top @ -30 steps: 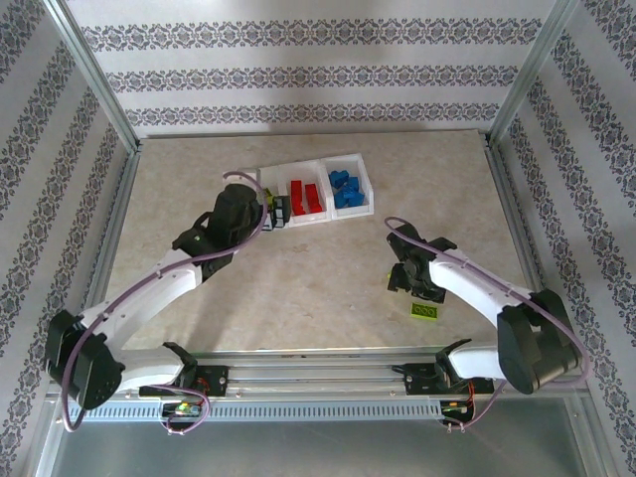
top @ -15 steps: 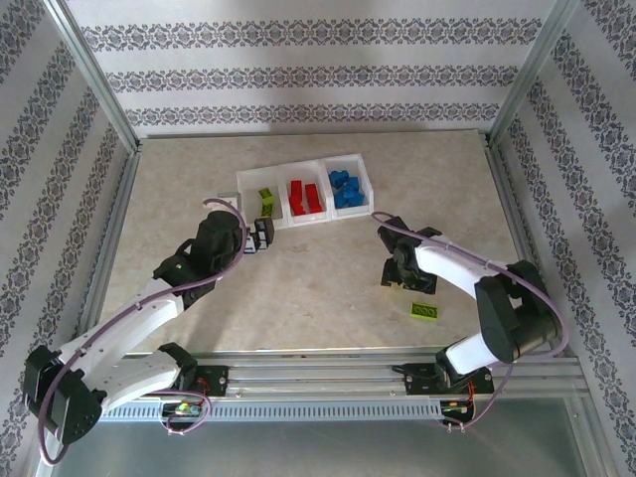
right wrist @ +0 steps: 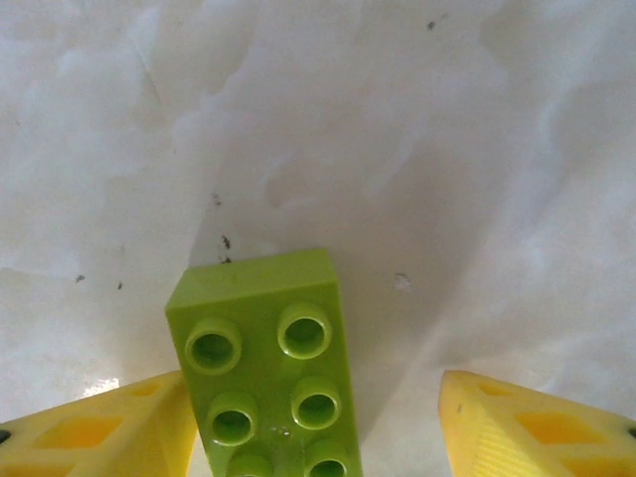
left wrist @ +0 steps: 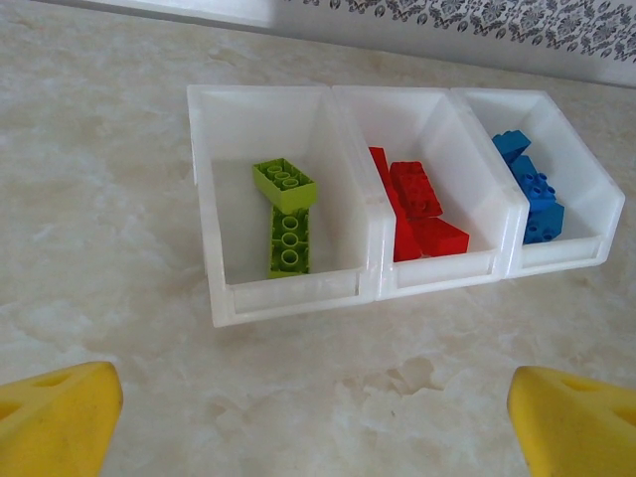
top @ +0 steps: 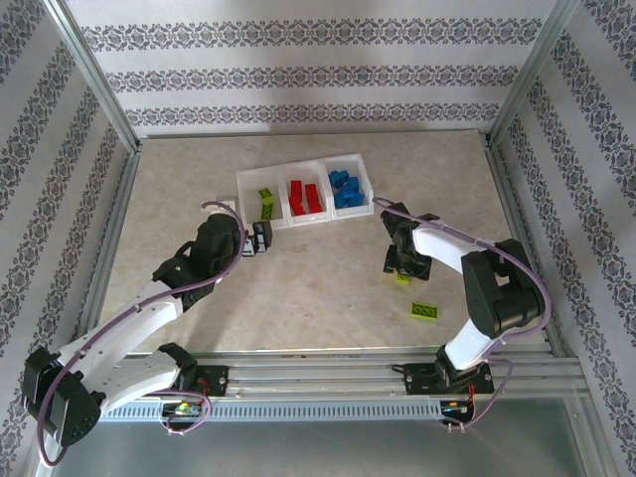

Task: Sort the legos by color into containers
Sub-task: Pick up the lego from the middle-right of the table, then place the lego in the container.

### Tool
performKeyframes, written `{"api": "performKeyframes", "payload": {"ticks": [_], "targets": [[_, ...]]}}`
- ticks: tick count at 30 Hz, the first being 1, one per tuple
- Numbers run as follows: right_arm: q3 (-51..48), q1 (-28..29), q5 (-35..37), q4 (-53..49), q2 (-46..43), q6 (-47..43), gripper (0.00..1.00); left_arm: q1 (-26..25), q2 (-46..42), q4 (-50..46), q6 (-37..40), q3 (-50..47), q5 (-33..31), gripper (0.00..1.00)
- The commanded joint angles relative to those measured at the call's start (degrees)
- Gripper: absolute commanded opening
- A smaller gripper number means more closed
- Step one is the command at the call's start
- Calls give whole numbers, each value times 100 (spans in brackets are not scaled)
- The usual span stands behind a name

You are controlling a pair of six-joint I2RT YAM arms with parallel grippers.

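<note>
Three joined white containers [top: 303, 223] sit at the table's far middle. In the left wrist view the containers [left wrist: 288, 296] hold two lime green legos [left wrist: 289, 241] in the left bin, red legos [left wrist: 417, 189] in the middle and blue legos [left wrist: 532, 189] in the right. My left gripper [top: 262, 238] [left wrist: 316, 427] hangs open and empty just short of the bins. My right gripper [top: 401, 272] [right wrist: 313, 417] is down over a lime green lego [right wrist: 263, 358] on the table. Its left finger [right wrist: 109, 427] is against the brick and its right finger [right wrist: 537, 427] stands apart from it.
A second loose lime green lego [top: 425, 311] lies on the table near the front, right of centre. Metal frame rails border the marbled table [top: 199, 179], with patterned walls behind.
My left arm has drawn back from the left bin, where a green lego now shows. The right gripper has settled over the loose green lego and its jaws have narrowed.
</note>
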Motion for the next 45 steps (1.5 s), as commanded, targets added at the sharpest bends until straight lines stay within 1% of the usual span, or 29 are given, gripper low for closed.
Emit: {"api": "performKeyframes", "payload": {"ticks": [1,7,16,19,24,31,36,39,45], "targets": [[-41,38,-240,86,26,12,61,63,-12,-161,-71,5,-124,100],[-145,75,-395,195,-55,14,48,63,56,-150,-45,-2,-133,100],[-31,225,-527,257,25,-5,27,61,57,-229,-36,-25,-184,100],[102,386,-402,186,16,47,25,64,40,-264,-41,-29,-221,100],[532,829,-166,18,-17,175,25,62,51,-322,-98,-19,-332,100],[1712,1561,49,-24,182,153,25,80,70,-622,-414,-22,-792,100],[3007,2017,115,-67,772,-228,26,177,-48,-914,-727,-108,-1073,100],[3938,2216,97,-166,1280,-496,26,336,-162,-985,-930,-239,-977,100],[5589,2489,82,-276,2344,-918,27,744,-275,-960,-1267,-513,-492,100]]}}
